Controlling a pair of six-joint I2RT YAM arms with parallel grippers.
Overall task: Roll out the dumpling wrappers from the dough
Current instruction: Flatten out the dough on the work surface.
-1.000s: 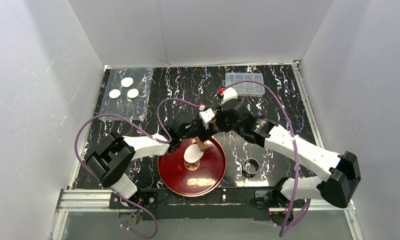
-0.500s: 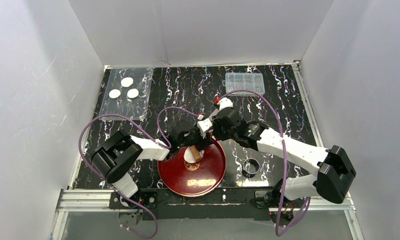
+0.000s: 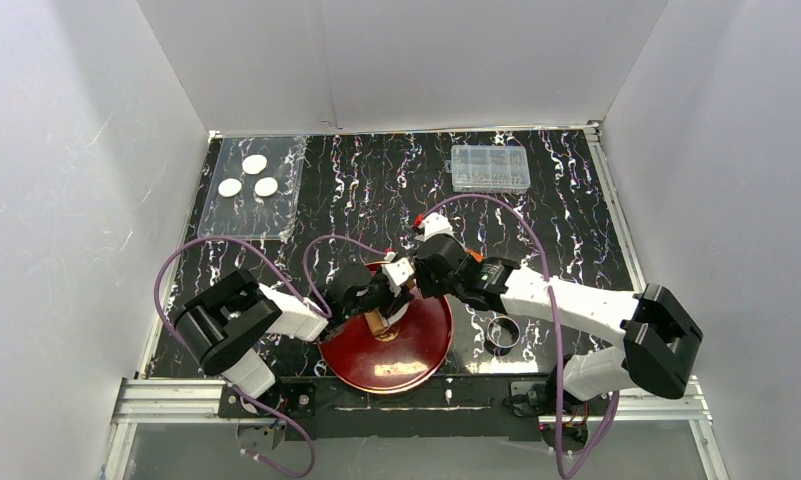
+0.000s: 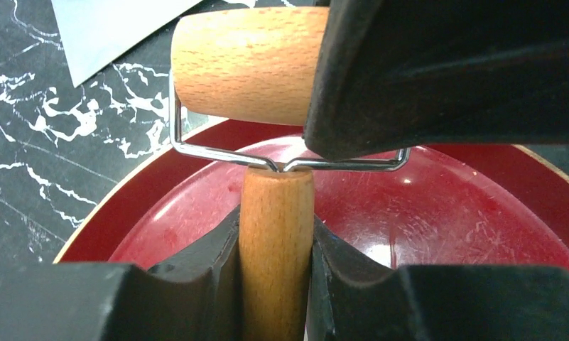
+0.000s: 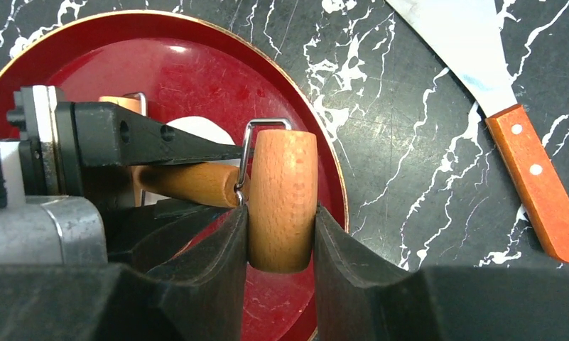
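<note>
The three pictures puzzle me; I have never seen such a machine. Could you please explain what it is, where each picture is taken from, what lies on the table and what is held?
It is a robot with two white arms bolted to a black marbled table. The wide picture looks down from above; each close picture comes from a camera on one wrist. Over a red plate, the left gripper is shut on the handle of a small wooden roller and the right gripper on its drum. White dough lies on the plate beneath. In the far left corner, three dumpling wrappers rest on a clear sheet. There are also a clear box, a metal ring and a spatula.
</note>
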